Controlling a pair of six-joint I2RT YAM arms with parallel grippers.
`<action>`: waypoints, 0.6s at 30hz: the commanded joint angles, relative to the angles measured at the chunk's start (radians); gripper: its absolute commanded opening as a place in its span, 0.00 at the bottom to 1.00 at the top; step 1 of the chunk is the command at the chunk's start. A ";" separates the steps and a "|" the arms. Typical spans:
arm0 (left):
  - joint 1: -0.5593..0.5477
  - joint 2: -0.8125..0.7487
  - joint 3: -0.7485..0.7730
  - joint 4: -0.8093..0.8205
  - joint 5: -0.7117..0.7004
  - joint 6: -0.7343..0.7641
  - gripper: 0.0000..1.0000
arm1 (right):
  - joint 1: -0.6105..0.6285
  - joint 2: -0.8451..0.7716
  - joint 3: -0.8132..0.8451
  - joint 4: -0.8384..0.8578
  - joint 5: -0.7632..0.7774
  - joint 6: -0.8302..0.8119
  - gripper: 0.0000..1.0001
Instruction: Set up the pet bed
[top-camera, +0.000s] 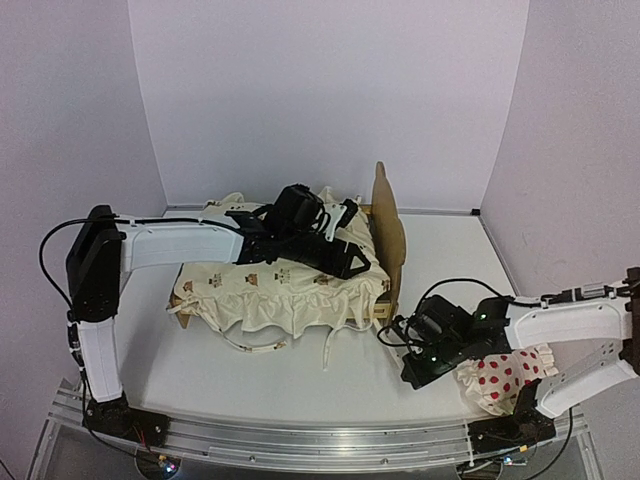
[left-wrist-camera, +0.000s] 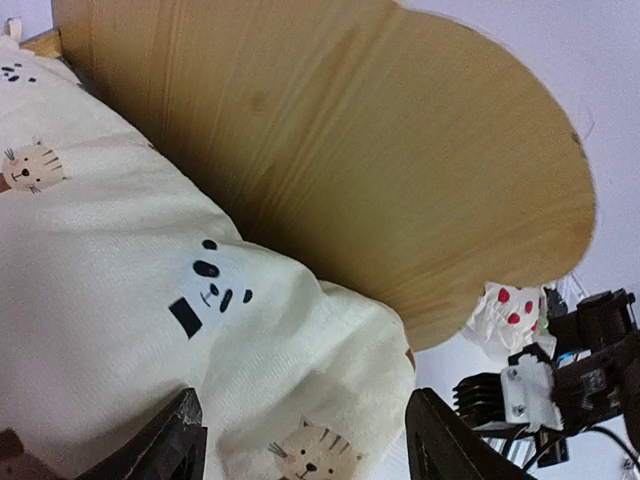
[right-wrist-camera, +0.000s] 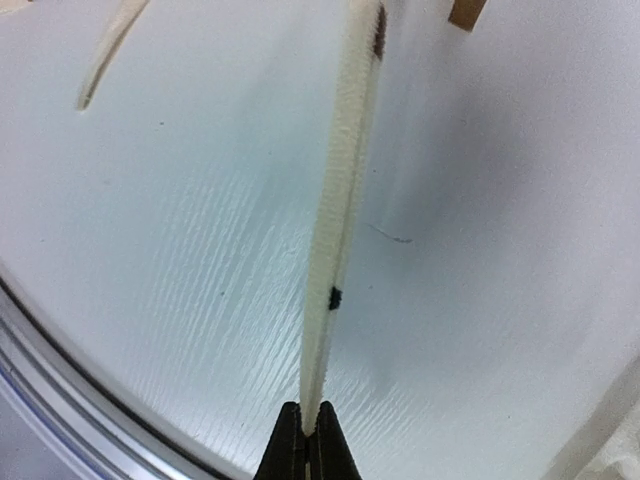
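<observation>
Two pairs: left fingers (left-wrist-camera: 175, 445) wide over the cover (left-wrist-camera: 100, 300), right fingers (right-wrist-camera: 292, 450) pinching its cream tie (right-wrist-camera: 340, 200).

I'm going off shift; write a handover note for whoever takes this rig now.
Left hand open above the cream ruffled animal-print cover, by the headboard.
Right hand shut on a cream fabric strip near the bed's corner.
Done: cover spread over the light plywood pet bed.
To do: white red-dotted ruffled pillow lies on the table beside the right arm, not on the bed.
</observation>
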 joint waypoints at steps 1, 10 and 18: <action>-0.068 -0.165 0.076 -0.168 -0.223 0.094 0.75 | 0.007 -0.091 0.091 -0.239 -0.011 -0.053 0.00; -0.175 -0.326 -0.103 -0.375 -0.363 0.034 0.52 | 0.008 -0.139 0.195 -0.442 0.006 -0.060 0.00; -0.185 -0.301 -0.249 -0.304 -0.258 0.005 0.43 | 0.008 -0.207 0.373 -0.519 0.045 -0.117 0.00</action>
